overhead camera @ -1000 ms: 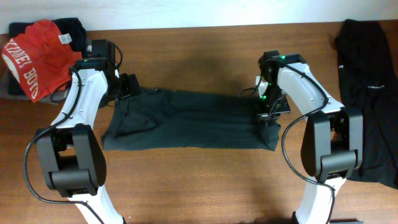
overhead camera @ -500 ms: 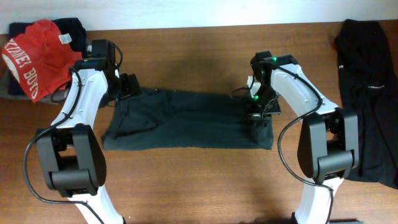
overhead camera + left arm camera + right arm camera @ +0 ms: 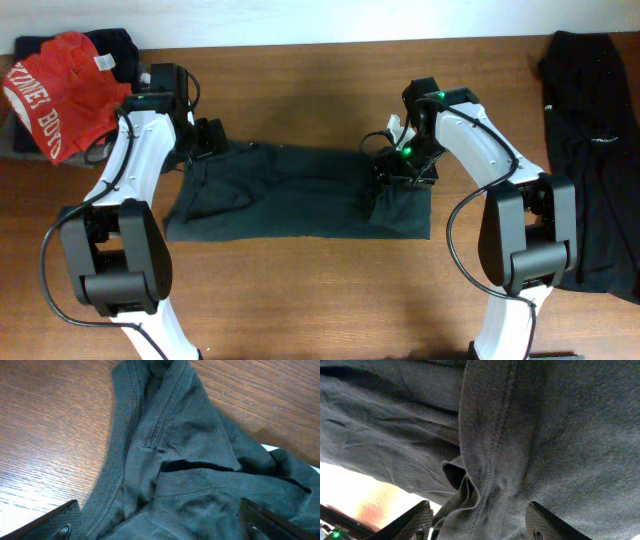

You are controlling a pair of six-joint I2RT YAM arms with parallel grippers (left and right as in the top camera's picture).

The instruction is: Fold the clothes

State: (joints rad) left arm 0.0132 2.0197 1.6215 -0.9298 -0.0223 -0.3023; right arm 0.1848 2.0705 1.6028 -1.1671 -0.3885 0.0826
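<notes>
Overhead: a dark grey-green shirt (image 3: 290,195) is laid lengthwise across the middle of the wooden table (image 3: 320,290). Its right end is doubled back over itself. The left arm is reached forward and bent inward, with the left gripper (image 3: 208,140) placed at the shirt's left end. The right arm is arched over from the other side, its wrist turned inward, and the right gripper (image 3: 395,165) is set over the doubled-back end. A red garment (image 3: 55,90) with white lettering is heaped on dark clothes at the far left corner. A black garment (image 3: 590,150) is spread along the right edge.

Left wrist: the left gripper (image 3: 160,522) is seen released, fingertips wide apart above the ribbed collar (image 3: 117,435), nothing being pinched.

Right wrist: the right gripper (image 3: 480,522) is pressed close to the cloth. Its fingertips are seen apart, released, with a loose seamed fold (image 3: 485,435) hanging between them.
</notes>
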